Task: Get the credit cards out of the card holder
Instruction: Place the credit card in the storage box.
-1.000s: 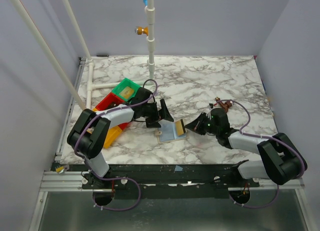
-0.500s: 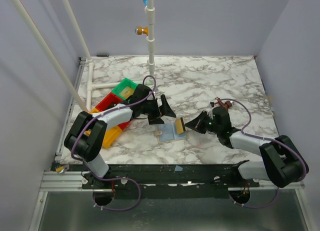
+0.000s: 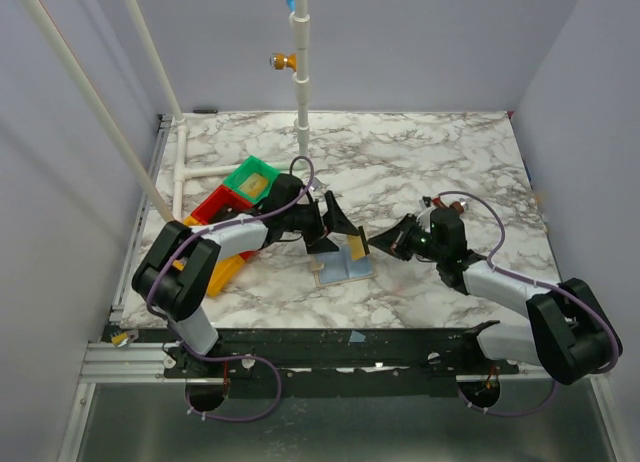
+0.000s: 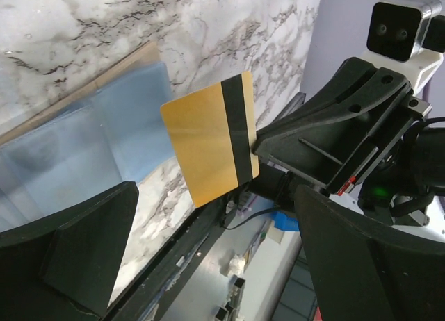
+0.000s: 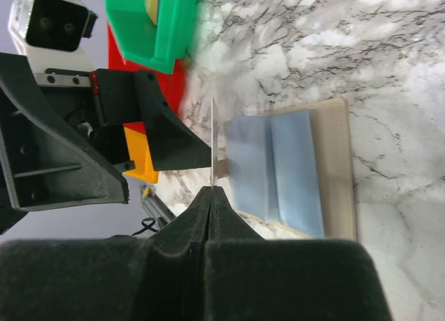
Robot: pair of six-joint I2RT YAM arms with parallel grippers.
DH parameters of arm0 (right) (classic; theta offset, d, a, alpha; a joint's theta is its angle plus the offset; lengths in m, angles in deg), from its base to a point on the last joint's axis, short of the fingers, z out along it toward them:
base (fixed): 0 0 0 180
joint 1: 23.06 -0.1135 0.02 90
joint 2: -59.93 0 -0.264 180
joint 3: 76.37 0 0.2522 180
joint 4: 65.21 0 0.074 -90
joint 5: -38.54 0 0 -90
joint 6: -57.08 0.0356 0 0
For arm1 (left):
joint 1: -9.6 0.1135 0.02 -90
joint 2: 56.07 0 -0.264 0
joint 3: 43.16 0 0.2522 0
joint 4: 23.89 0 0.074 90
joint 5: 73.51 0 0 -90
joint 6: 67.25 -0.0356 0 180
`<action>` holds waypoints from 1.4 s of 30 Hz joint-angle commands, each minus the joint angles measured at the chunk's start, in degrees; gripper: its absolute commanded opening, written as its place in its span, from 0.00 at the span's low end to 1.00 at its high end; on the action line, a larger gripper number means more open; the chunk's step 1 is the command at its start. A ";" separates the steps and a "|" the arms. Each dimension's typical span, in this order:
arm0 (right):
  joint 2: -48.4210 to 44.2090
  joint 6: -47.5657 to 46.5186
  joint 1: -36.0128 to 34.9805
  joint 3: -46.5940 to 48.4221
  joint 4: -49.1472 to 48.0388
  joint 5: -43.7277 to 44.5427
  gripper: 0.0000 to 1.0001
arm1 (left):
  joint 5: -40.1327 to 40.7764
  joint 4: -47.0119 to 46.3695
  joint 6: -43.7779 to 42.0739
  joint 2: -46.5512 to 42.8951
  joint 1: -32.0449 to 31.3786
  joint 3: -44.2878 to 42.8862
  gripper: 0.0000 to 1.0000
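Observation:
The card holder (image 3: 343,270) lies open on the marble table, tan outside and grey-blue inside; it also shows in the left wrist view (image 4: 83,144) and the right wrist view (image 5: 292,168). My right gripper (image 3: 373,244) is shut on a tan-gold credit card (image 3: 356,246) with a black stripe (image 4: 212,144) and holds it upright, off the holder, just above its right edge. In the right wrist view the card is edge-on (image 5: 212,137) at the fingertips (image 5: 212,192). My left gripper (image 3: 335,234) is open and empty, its jaws facing the card from close by.
Green (image 3: 250,178), red (image 3: 212,207) and orange (image 3: 225,270) plastic trays lie at the left behind my left arm. A white post (image 3: 301,72) stands at the back middle. The table's front edge is just below the holder.
My right gripper has lifted and tilted the gold card upright, clear of the holder. My left gripper has shifted right, closer to the card.

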 commanded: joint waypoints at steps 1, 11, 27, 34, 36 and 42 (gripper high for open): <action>-1.29 1.98 0.53 2.08 0.46 -3.20 0.01 | -3.27 -6.23 3.53 1.46 -0.70 1.12 0.98; -1.55 4.50 0.94 2.84 -1.15 -5.43 0.01 | -6.77 -17.87 11.56 4.04 -1.01 3.90 0.92; -1.65 4.73 1.41 2.61 -1.41 -6.09 0.01 | -9.38 -30.49 19.74 6.12 -1.05 6.23 0.14; -1.98 4.12 1.45 2.66 -1.32 -6.02 0.04 | -9.47 -30.68 19.70 5.75 -1.11 6.32 0.00; -2.14 3.67 1.46 2.93 -0.52 -5.87 0.11 | -9.45 -30.41 19.47 5.64 -1.14 6.18 0.00; -3.50 2.18 1.41 3.55 1.97 -4.75 0.66 | -9.09 -28.52 18.01 4.99 -1.14 5.72 0.00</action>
